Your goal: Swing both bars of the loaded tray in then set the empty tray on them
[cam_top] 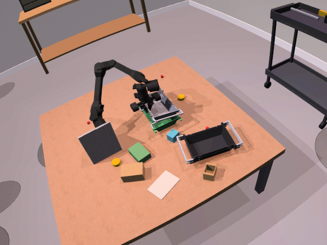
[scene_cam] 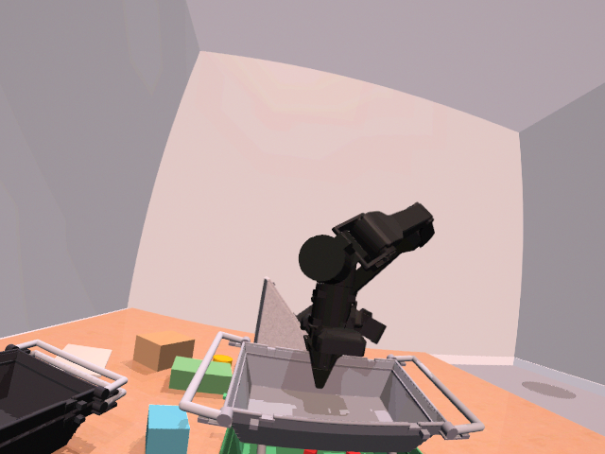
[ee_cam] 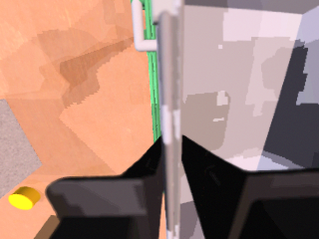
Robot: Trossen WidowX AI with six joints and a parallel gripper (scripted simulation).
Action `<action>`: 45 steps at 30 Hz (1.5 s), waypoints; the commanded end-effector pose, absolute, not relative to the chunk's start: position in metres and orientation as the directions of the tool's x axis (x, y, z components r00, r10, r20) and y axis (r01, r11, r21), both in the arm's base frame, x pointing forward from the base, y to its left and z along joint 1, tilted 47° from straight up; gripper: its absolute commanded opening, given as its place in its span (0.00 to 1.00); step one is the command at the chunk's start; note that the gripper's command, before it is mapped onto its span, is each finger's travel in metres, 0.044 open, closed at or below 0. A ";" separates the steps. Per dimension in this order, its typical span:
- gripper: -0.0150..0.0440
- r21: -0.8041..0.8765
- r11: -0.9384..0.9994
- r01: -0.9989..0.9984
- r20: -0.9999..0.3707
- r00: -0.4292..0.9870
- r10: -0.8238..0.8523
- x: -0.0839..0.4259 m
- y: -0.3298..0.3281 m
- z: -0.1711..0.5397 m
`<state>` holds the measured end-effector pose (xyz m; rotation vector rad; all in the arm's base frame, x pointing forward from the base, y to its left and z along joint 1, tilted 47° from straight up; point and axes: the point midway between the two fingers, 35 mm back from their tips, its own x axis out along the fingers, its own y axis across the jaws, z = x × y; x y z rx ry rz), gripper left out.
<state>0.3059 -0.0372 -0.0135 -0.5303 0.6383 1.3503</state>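
Note:
The grey empty tray (cam_top: 164,115) (scene_cam: 327,437) (ee_cam: 170,90) is above the green loaded tray (cam_top: 168,126) (ee_cam: 154,90) and looks about level. Its own bars stick out over its ends. My gripper (cam_top: 149,107) (ee_cam: 171,139) is shut on the rim of one long wall, one finger inside. Red blocks (scene_cam: 310,451) show low in the green tray. A pale bar (cam_top: 156,122) of the green tray shows beneath the grey tray's near end; two bar pieces show under it in the exterior view. Whether the grey tray touches the bars, I cannot tell.
A black tray (cam_top: 196,156) with bars out stands nearby. A cyan block (cam_top: 172,135) (scene_cam: 167,429) is close to the green tray. A green block (cam_top: 139,152), a tan box (cam_top: 132,171), a small open box (cam_top: 209,172), a white sheet (cam_top: 163,184) and a grey panel (cam_top: 100,143) are around.

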 end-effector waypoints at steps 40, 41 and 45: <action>0.25 0.033 0.135 -0.990 -0.691 0.075 0.719 0.301 -0.025 -0.020; 0.25 0.033 0.135 -0.990 -0.691 0.075 0.719 0.301 -0.025 -0.020; 0.25 0.033 0.135 -0.990 -0.691 0.075 0.719 0.301 -0.025 -0.020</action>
